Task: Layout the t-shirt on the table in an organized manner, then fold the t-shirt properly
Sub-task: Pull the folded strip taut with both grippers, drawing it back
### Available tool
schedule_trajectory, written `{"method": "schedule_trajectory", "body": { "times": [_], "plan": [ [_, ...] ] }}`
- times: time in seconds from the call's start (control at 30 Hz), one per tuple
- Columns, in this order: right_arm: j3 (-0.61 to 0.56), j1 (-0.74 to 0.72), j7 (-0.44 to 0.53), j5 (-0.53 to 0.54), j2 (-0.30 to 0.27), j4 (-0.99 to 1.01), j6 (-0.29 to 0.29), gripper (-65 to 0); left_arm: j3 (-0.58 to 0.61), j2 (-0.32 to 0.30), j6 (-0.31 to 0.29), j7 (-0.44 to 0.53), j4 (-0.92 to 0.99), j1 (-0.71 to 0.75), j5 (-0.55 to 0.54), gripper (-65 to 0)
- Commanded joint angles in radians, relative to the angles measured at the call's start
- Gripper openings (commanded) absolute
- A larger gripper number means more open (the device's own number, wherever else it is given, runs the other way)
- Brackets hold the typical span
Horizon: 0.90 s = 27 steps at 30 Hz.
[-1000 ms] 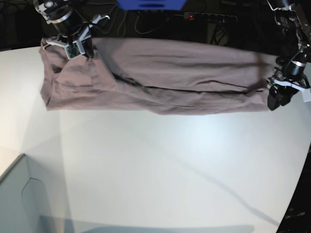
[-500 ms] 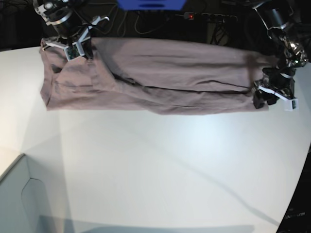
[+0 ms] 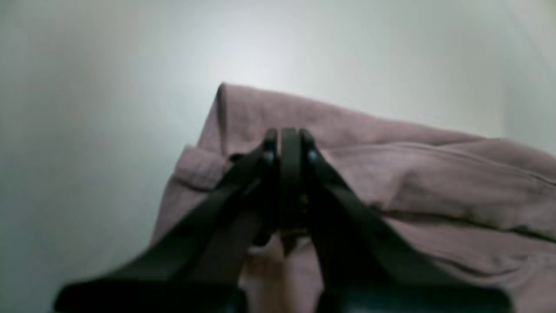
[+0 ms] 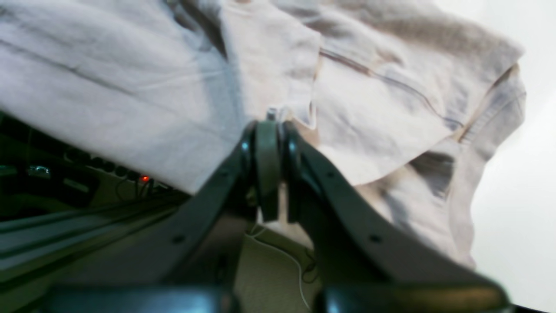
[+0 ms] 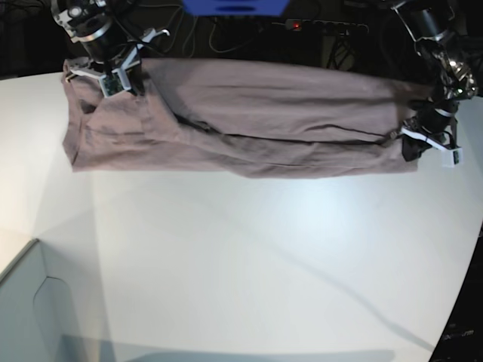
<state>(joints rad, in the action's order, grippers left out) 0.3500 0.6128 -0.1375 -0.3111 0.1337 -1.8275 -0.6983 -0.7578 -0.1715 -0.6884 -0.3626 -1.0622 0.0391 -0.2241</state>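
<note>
The mauve t-shirt [image 5: 256, 121] lies stretched in a long band along the far side of the white table [image 5: 264, 249]. My right gripper [image 5: 117, 81] is at the shirt's upper left end, shut on the cloth. In the right wrist view, folds of the t-shirt [image 4: 369, 121] hang from the closed right gripper [image 4: 268, 126]. My left gripper [image 5: 410, 148] sits at the shirt's right end. In the left wrist view, the left gripper [image 3: 289, 137] is pressed together over a corner of the t-shirt [image 3: 434, 174], with cloth showing between the finger bases.
A pale box corner [image 5: 30, 309] stands at the bottom left. Behind the table's far edge are a blue object [image 5: 234, 6], cables and a power strip [image 5: 324, 26] with a red light. The table's curved edge [image 5: 460, 302] runs down the right.
My left gripper has moved inward from just off the shirt's right end onto the cloth, and its fingers have closed. The right gripper has stayed put, still gripping.
</note>
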Motion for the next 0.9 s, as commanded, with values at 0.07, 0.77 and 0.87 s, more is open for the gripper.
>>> {"method": "schedule_trajectory", "body": {
  "times": [0.07, 0.77, 0.87],
  "plan": [
    [0.001, 0.005, 0.02, 0.01, 0.001, -0.013, 0.0, -65.0, -0.004, -0.013, -0.01, 0.024, -0.06, 0.005, -0.019, -65.0],
    [0.077, -0.008, 0.031, 0.013, -0.036, -0.036, 0.0, -65.0, -0.108, 0.042, -0.01, 0.024, -0.29, 0.114, -0.096, -65.0],
    [0.133, -0.014, 0.031, 0.013, -0.036, -0.042, 0.0, -65.0, -0.108, 0.039, -0.01, 0.024, -0.266, 0.109, -0.096, -64.9]
  ]
}}
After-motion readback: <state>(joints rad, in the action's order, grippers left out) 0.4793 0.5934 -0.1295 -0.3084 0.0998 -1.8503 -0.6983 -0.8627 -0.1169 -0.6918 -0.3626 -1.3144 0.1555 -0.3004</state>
